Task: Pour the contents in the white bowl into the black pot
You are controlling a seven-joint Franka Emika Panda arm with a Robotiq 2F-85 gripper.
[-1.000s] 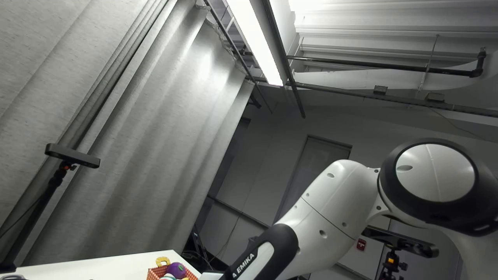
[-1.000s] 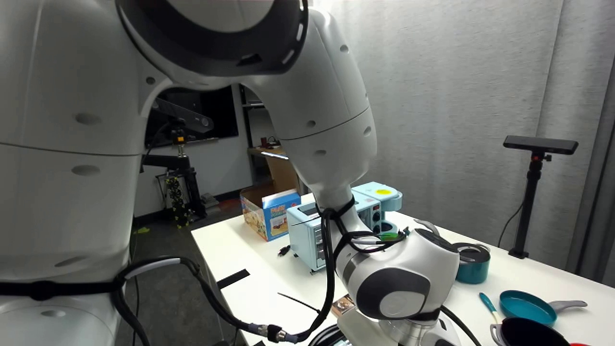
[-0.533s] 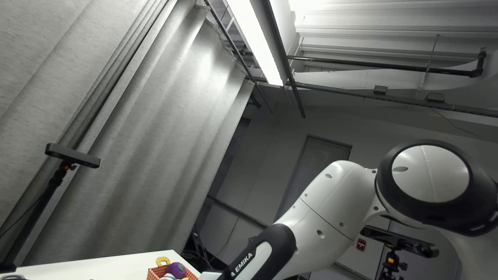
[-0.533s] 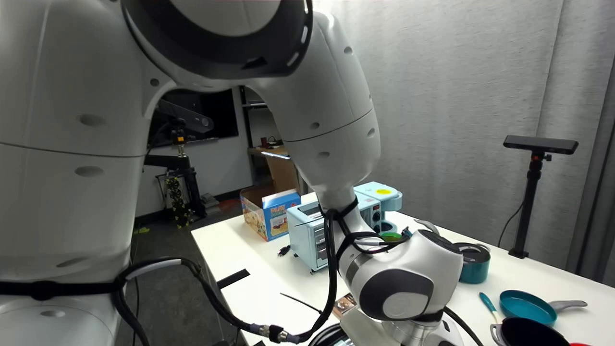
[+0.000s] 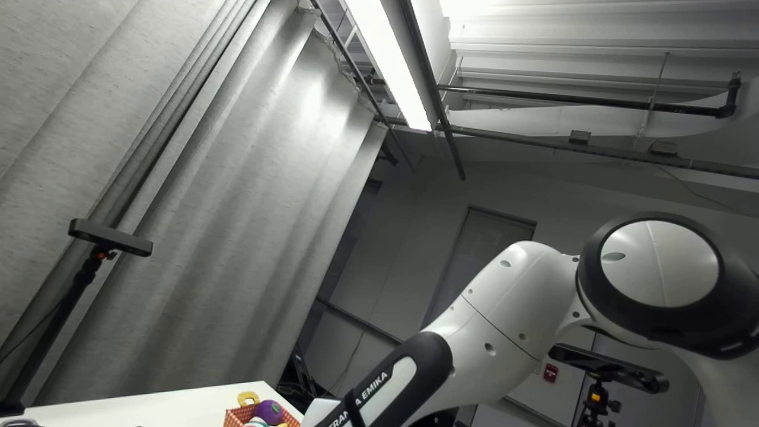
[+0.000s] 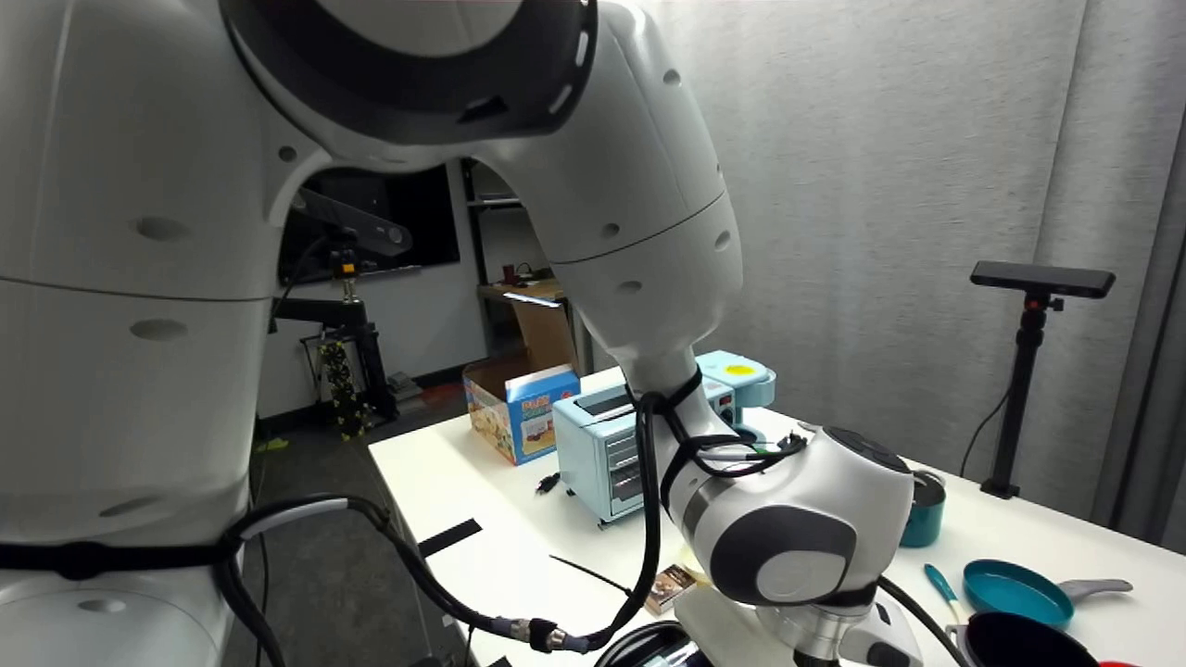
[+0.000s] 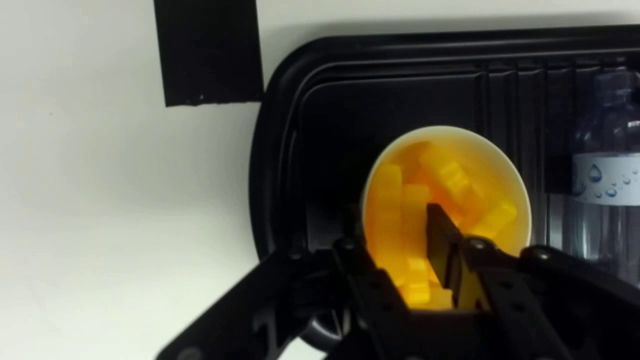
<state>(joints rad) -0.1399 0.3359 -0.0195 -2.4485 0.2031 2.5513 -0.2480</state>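
The gripper (image 7: pixel 394 225) is closed on the left wall of the white bowl (image 7: pixel 500 165), its jaws short of meeting; one finger (image 7: pixel 442 235) reaches inside the bowl, up against the yellow pieces (image 7: pixel 390 220); the other, a blurred dark shape, stands just outside that wall; two long pieces lie between the inner finger and the wall; the bowl is over the left part of a black tray (image 7: pixel 350 115), though whether its base touches the tray cannot be told; a clear bottle (image 7: pixel 607 180) lies on the tray to the right; black tape (image 7: pixel 210 55) on the tabletop (image 7: pixel 100 175) ends by the tray's far left corner; in an exterior view the black pot (image 6: pixel 1015 641) stands at the near right, with a blue pan (image 6: pixel 1015 593) just beyond it.
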